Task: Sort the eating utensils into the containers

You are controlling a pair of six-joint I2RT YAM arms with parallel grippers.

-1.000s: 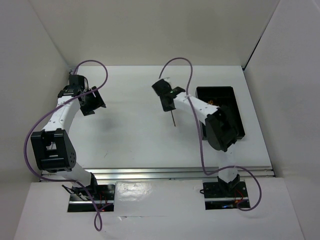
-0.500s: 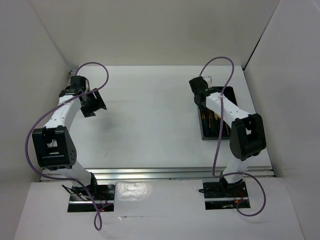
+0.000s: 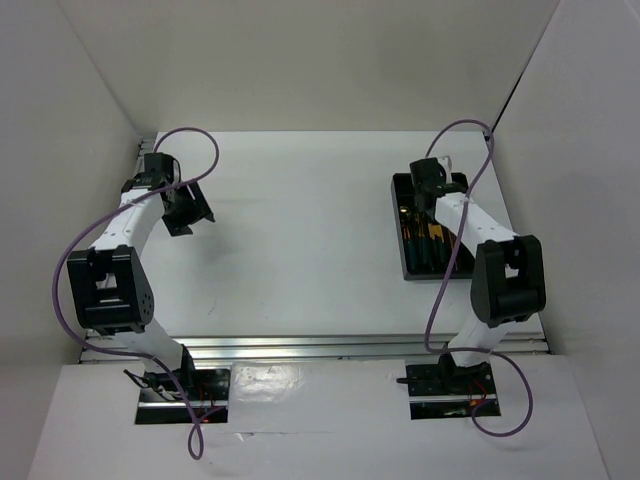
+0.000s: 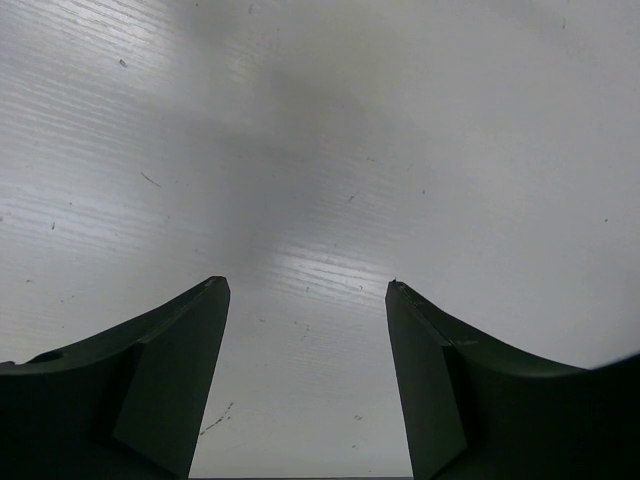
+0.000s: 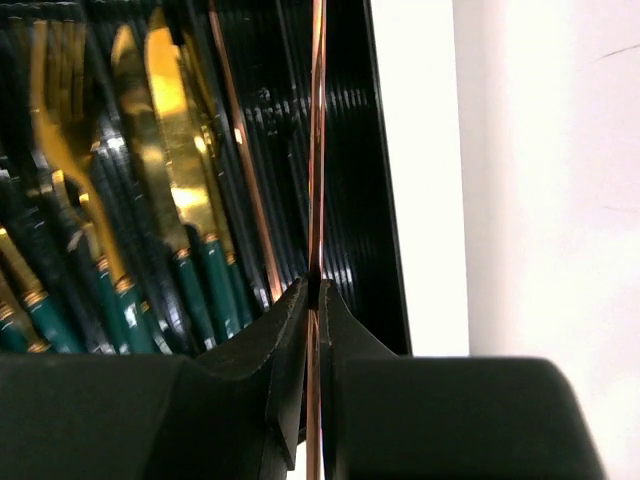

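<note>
The black tray (image 3: 398, 232) lies at the right of the table, with gold-headed, green-handled utensils (image 3: 426, 238) in its compartments. My right gripper (image 3: 426, 196) hangs over the tray's far end. In the right wrist view it (image 5: 314, 285) is shut on a thin brown chopstick (image 5: 317, 150) that runs lengthwise above the tray's right compartment (image 5: 355, 200). A second chopstick (image 5: 245, 180) lies in the tray just left of it, beside the knives. My left gripper (image 3: 190, 213) is open at the far left over bare table, nothing between its fingers (image 4: 307, 290).
White walls close in the table on the left, back and right. The tray's right rim borders a strip of white table (image 5: 540, 200). The right arm's purple cable (image 3: 470, 135) loops above the tray.
My right arm has swung from the table's middle rightward to above the tray, carrying the chopstick. The left arm has barely moved and stays open.
</note>
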